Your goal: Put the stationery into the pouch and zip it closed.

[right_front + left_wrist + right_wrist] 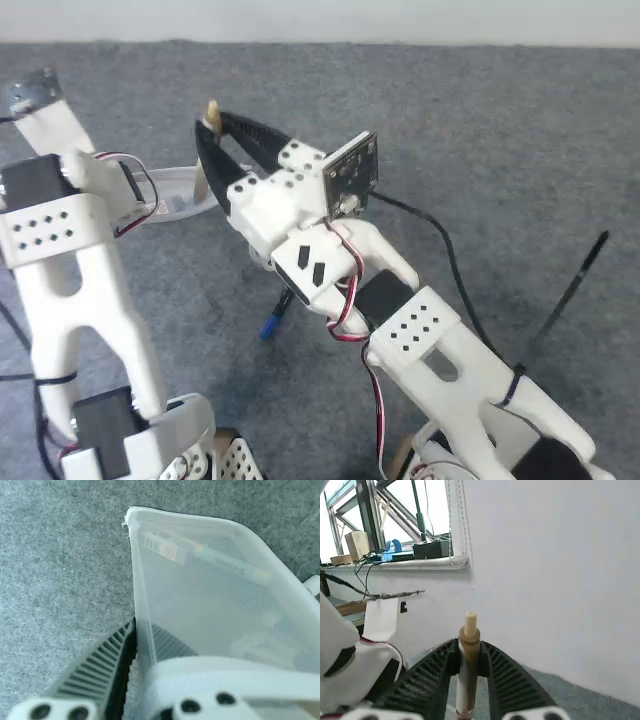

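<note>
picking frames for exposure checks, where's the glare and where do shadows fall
Right wrist view: the window is blown out with daylight, while the pen in the right end effector stands evenly lit against the wall. High view: soft light, only a faint shadow on the table beneath the right arm. Left wrist view: no glare; light passes through the pouch.

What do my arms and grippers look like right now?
The left arm and right arm are white plastic with black motors, hole-dotted brackets and red, white and black wires. The left gripper and right gripper are black and ribbed.
</note>
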